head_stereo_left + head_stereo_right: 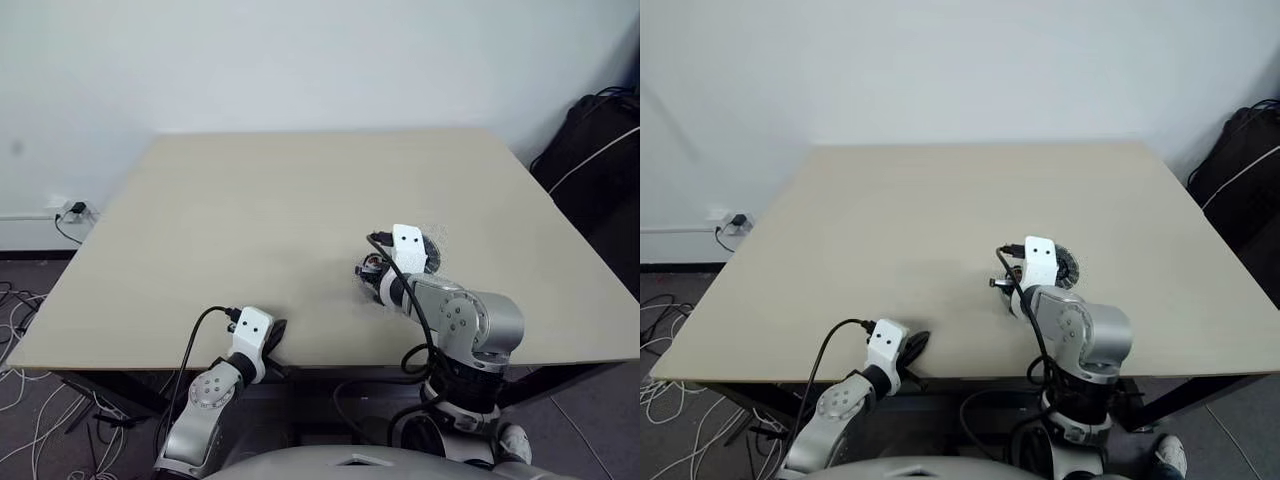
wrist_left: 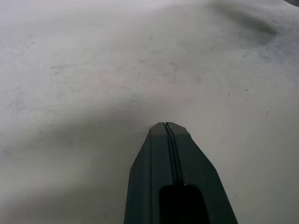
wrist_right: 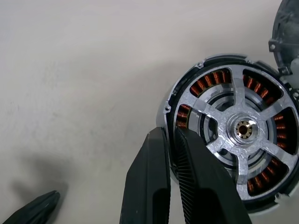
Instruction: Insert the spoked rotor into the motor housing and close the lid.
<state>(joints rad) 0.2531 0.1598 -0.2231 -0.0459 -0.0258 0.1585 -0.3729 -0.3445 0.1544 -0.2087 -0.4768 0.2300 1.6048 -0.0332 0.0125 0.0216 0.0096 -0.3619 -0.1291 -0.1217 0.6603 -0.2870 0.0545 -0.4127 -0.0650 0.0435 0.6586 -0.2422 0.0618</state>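
In the right wrist view the spoked rotor, dark-rimmed with silver spokes and a brass-centred hub, lies inside the motor housing, whose coppery windings show between the spokes. My right gripper is shut on the rotor's rim, one finger outside the rim and one over it. The dark grey lid stands open at the housing's edge, also visible as the ribbed lid. From the head, the right gripper hides most of the motor. My left gripper rests at the table's front edge, shut and holding nothing, its fingers pressed together.
The beige table stretches wide behind and to the left of the motor. A black bag leans beside the table's right edge. Cables and a power strip lie on the floor at the left.
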